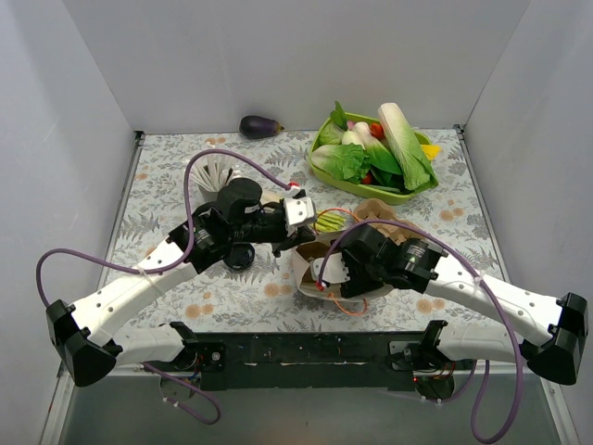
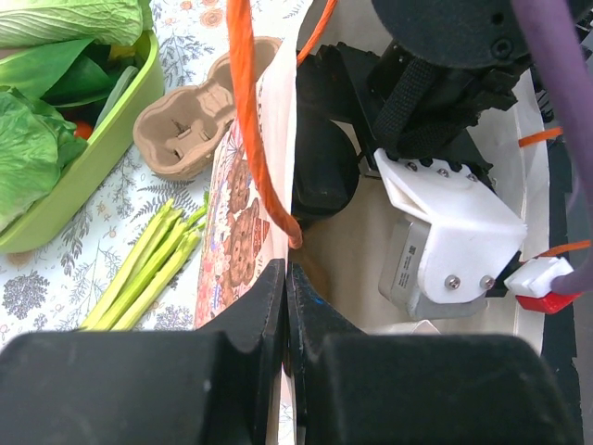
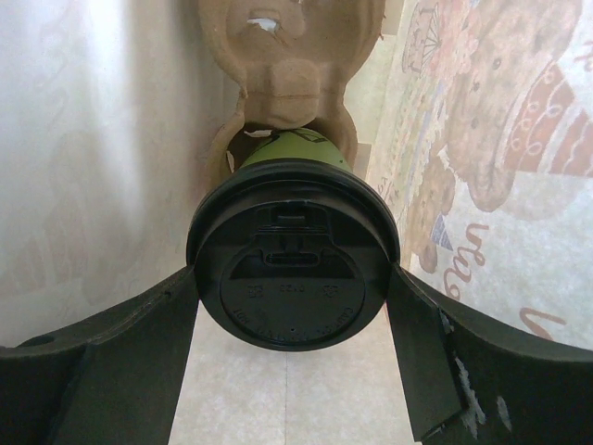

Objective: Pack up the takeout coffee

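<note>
The takeout coffee (image 3: 296, 148) shows only in the right wrist view. It is a green paper cup held roughly upright, its top end towards the camera and capped by a round black lid (image 3: 292, 255) with a moulded drinking tab. Only a thin arc of green shows above the lid. The right claw (image 3: 292, 278) is closed on it, one dark finger (image 3: 139, 343) pressed against each side of the lid's rim. The cup is inside the paper bag (image 3: 500, 139), between a plain pale wall on one side and a wall printed with bears on the other. Just beyond the cup's far end sits a brown pulp cup carrier (image 3: 287, 56). I cannot tell whether the cup is seated in it.

The top view hides the cup altogether. There the right claw (image 1: 329, 269) is buried in the mouth of the bag (image 1: 304, 278), which lies on the floral bench (image 1: 167, 185) between the two arms.

The left wrist view shows the left claw (image 2: 285, 278) pinched nearly closed on the bag's (image 2: 243, 213) upper edge, beside an orange handle (image 2: 248, 111). The right arm's wrist is deep in the opening. Outside the bag lie green stalks (image 2: 148, 269), a pulp carrier (image 2: 195, 111) and a lime-green bowl (image 2: 93, 158) of leafy vegetables.
</note>
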Controlling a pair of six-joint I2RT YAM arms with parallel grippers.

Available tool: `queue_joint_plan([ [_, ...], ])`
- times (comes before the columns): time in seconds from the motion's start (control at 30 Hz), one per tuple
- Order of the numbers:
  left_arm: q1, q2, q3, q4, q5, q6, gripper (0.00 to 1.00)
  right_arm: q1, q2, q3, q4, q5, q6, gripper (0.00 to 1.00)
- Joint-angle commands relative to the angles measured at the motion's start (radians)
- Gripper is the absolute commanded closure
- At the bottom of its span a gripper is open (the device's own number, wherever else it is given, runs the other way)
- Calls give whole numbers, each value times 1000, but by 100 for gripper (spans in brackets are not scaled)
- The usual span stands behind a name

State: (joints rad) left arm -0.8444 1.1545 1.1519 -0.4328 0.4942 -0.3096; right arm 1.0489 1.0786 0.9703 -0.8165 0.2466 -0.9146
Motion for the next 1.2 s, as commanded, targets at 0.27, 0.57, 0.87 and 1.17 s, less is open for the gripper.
queue_joint_plan([
  [0.27,28,-22,-4,32,61,12,100,3,21,4,60,23,-20,99],
  [0.57,42,-4,12,29,69,18,100,-68,1,-47,62,-78,-50,99],
  [0.87,67,22,28,29,66,23,100,-161,52,-33,41,-213,-125,99],
  [1.17,114,60,61,34,27,-40,69,-194,159,51,-45,-308,-171,99],
])
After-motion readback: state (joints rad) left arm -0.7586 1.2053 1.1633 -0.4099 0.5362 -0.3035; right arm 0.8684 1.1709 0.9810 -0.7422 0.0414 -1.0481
